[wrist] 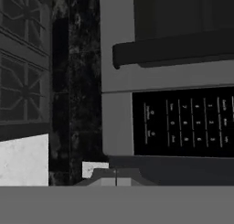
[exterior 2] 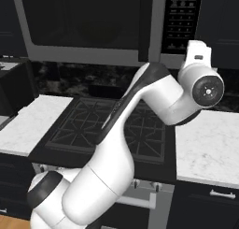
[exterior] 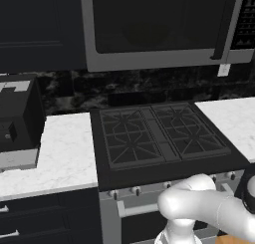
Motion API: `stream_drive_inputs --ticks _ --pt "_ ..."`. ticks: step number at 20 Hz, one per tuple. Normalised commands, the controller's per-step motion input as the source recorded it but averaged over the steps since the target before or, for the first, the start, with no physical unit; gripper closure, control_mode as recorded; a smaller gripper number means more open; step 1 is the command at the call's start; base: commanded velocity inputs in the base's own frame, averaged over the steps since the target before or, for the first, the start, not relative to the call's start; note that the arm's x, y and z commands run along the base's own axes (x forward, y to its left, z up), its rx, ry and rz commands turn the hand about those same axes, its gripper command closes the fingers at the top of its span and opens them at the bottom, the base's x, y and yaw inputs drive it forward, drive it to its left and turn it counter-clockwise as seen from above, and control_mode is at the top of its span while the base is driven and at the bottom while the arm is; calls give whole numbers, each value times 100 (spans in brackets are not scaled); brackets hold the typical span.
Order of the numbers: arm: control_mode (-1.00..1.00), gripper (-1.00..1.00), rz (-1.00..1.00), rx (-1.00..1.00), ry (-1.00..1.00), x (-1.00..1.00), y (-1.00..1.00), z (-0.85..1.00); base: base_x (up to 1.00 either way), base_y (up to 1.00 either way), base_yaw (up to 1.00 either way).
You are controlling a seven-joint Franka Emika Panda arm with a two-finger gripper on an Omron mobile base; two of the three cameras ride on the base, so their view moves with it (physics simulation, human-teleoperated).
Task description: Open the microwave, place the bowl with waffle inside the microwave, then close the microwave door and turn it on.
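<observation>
Jaws: pressed together, nothing clamped between them.
Gripper [wrist: 116, 179]: its tips are seen at the bottom of the hand view, pointed at the microwave's lower corner.
Microwave [exterior: 164, 63]: mounted above the stove [exterior: 162, 138]; straight ahead of the jaws.
Door [exterior: 154, 24]: shut, flush with the frame; its handle [wrist: 173, 51] is seen beyond the jaws.
Button panel [wrist: 183, 122]: just ahead of the jaws, between them and the handle.
Toaster [exterior: 17, 121]: well apart from the jaws, on the counter [exterior: 64, 153].

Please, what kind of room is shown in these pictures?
It looks like a home kitchen, computer-rendered: a gas stove set into white marble counters, a microwave mounted above it, and dark cabinets beside.
</observation>
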Motion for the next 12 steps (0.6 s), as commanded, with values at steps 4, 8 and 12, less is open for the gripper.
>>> stream_drive_inputs --ticks 4,8,12 --pt "-100 100 1 39 -10 -4 0 5 0 0 0" --pt "-100 100 1 11 -20 0 11 -25 0 0 0" --pt "-100 100 6 0 -30 0 39 -44 0 0 0"
